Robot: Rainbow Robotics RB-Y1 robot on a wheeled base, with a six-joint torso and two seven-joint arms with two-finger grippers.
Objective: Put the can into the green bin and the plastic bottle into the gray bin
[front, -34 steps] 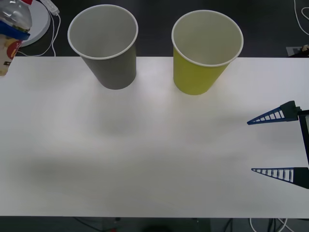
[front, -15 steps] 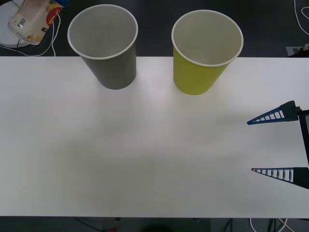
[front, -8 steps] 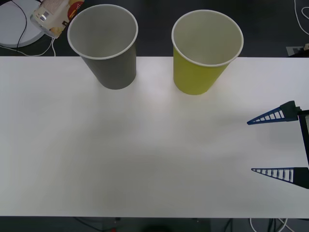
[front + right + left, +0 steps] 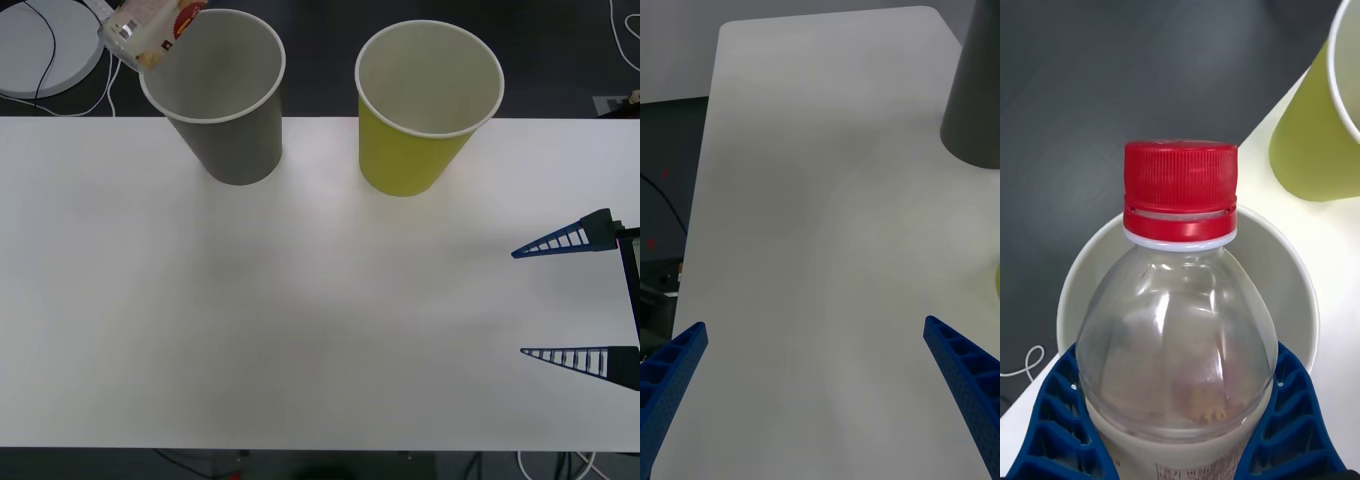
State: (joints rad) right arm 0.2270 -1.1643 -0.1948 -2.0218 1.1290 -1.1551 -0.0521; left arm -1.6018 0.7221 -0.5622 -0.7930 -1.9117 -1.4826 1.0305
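Your left end effector (image 4: 1180,442) is squeezing the plastic bottle (image 4: 1178,315) between its two blue fingers (image 4: 1052,420), high on the bottle's body, with the red cap (image 4: 1180,191) pointing away from the wrist. In the front view the bottle (image 4: 150,25) is tipping at the far left corner of the desk (image 4: 300,320), just over the rim of the gray bin (image 4: 215,90). A moment ago it was hanging farther out to the left, off the desk; now it is reaching the bin's edge. The left wrist view is looking straight down past the cap into the gray bin's white inside (image 4: 1292,277), so the bottle is lining up well. That means you are getting close to the drop, though the bottle is not in yet. The green bin (image 4: 428,105) is standing beside it along the far edge. Your right end effector (image 4: 565,300) is waiting wide open and holding nothing by the right edge of the desk.
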